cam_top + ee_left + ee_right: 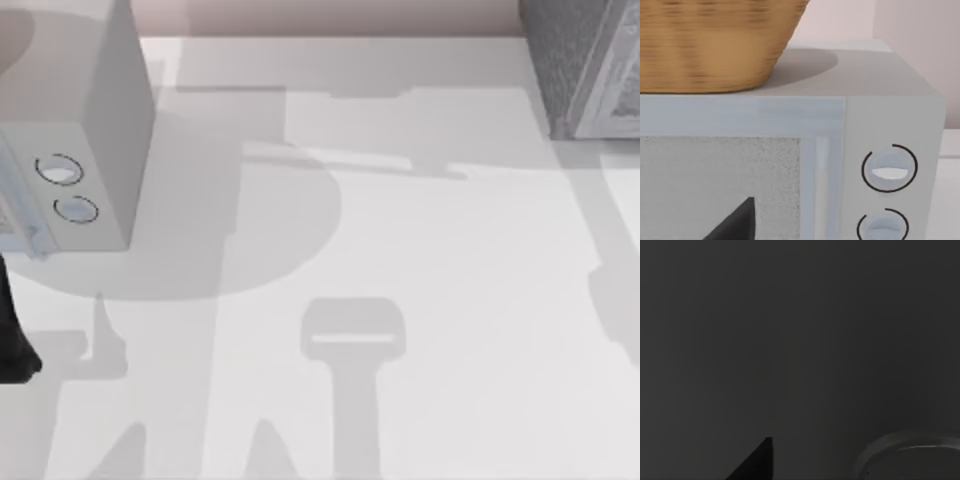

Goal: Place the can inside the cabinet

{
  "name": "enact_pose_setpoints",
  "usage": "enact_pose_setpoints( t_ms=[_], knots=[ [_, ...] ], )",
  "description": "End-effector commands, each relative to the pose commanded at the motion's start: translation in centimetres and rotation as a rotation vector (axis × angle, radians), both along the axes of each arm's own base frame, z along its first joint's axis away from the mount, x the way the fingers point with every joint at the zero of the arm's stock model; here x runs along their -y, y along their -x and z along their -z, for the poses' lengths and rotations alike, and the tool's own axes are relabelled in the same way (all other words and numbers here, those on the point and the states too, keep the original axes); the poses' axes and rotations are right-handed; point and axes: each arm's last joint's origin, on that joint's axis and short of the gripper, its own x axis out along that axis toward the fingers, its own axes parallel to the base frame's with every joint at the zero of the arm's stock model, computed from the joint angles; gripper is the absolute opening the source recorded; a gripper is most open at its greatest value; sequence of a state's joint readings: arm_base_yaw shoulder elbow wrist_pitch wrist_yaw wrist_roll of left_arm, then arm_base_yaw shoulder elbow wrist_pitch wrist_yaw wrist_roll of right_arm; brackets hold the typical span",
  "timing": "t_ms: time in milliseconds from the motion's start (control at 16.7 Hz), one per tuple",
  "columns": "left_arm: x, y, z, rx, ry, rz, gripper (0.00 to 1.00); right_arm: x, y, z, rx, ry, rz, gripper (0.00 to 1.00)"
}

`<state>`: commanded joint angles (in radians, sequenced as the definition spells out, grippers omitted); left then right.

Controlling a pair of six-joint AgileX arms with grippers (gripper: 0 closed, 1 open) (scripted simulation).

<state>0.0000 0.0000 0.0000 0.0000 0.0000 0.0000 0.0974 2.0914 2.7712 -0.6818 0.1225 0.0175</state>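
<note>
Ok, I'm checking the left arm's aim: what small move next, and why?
Probably turn the left pincer away from the light-grey dialled box: it faces that box's door, while the cabinet stands at the table's far right. The right wrist view is dark.

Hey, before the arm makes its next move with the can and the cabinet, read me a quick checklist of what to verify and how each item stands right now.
1. Cabinet located: ok. The cabinet stands at the far right corner of the table.
2. Cabinet door open: cannot tell; the top view's edge crops it.
3. Can held: cannot tell; the right wrist view is dark.
4. Wrong box avoided: ok. The light-grey box with two dials stands on the far left, apart from the cabinet.
5. Left arm out of the way: ok. The left arm is at the table's left edge, and its wrist camera faces the light-grey box, which has a basket on top.
</note>
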Motion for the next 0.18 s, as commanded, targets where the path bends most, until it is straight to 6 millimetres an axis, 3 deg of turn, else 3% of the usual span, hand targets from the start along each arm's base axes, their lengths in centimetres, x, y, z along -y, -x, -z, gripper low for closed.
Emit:
enact_pose_setpoints(
  t_ms=[180],
  knots=[
    [0.00, 0.00, 0.00, 0.000, 0.000, 0.000, 1.00, 0.00, 0.00, 0.00, 0.000, 0.000, 0.000, 1.00]
  ],
)
